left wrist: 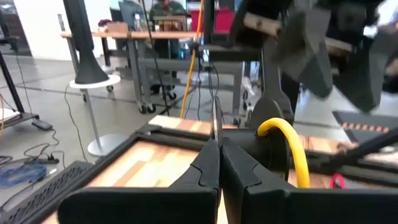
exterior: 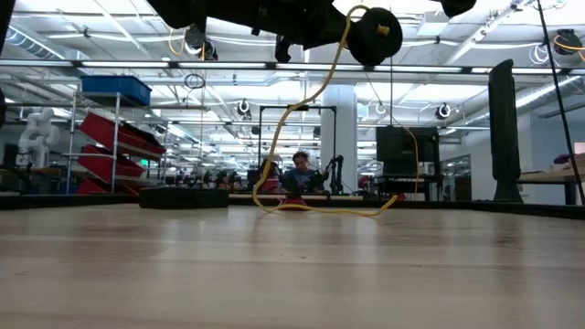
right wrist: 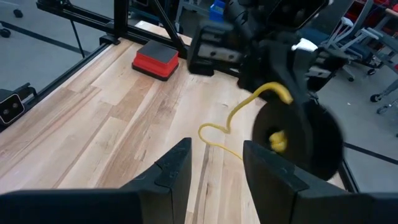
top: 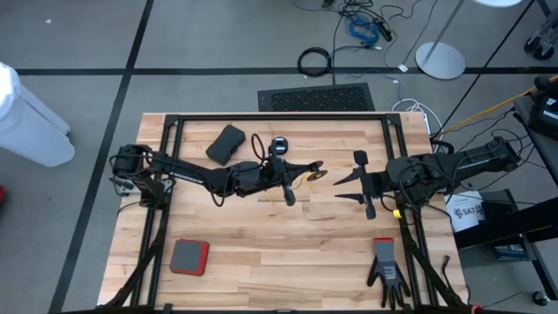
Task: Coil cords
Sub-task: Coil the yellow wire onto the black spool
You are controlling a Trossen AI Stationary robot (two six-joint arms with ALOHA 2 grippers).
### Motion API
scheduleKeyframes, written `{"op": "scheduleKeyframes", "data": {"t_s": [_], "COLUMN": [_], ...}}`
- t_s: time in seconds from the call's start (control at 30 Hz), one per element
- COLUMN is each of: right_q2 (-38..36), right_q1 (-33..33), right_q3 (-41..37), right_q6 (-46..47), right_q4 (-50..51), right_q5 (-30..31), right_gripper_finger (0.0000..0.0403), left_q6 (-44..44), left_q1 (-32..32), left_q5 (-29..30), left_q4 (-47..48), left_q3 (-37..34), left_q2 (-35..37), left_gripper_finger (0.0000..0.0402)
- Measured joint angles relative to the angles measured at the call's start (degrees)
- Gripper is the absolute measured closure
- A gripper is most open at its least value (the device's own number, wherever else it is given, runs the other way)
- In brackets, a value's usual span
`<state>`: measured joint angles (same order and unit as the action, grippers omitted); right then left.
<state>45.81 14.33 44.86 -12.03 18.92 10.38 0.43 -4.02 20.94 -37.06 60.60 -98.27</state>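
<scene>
Holding the reel (right wrist: 298, 140) up off the table, the left gripper (left wrist: 217, 158) is clenched on its thin edge near mid-table, and the yellow cord (exterior: 315, 196) hangs from it in a loose loop onto the wood. Winding well probably means keeping the spool steady while the right gripper (right wrist: 214, 158), released and empty just beside it, takes the slack cord low and feeds it round evenly (a kink would likely snag). That reel is a matte black spool with two round flanges; its cord is thin, springy and glossy. No dark brown cord shows clearly. Pale planks make up the table (top: 261, 244), smooth and grained.
</scene>
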Motion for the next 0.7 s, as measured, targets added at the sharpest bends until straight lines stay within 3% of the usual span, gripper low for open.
{"op": "scheduleKeyframes", "data": {"t_s": [0.47,0.7], "right_q2": [0.81,1.47], "right_q1": [0.02,0.02], "right_q3": [-0.02,-0.02], "right_q6": [4.09,5.58], "right_q4": [-6.02,-10.64], "right_q5": [-0.17,-0.33], "right_gripper_finger": [0.0271,0.0271], "left_q6": [-0.02,0.0], "left_q1": [-0.89,-0.36], "left_q5": [-0.93,3.73], "left_q4": [6.61,2.94], "left_q3": [0.0,0.0], "left_q2": [-0.01,-0.01], "left_gripper_finger": [0.0402,0.0402]}}
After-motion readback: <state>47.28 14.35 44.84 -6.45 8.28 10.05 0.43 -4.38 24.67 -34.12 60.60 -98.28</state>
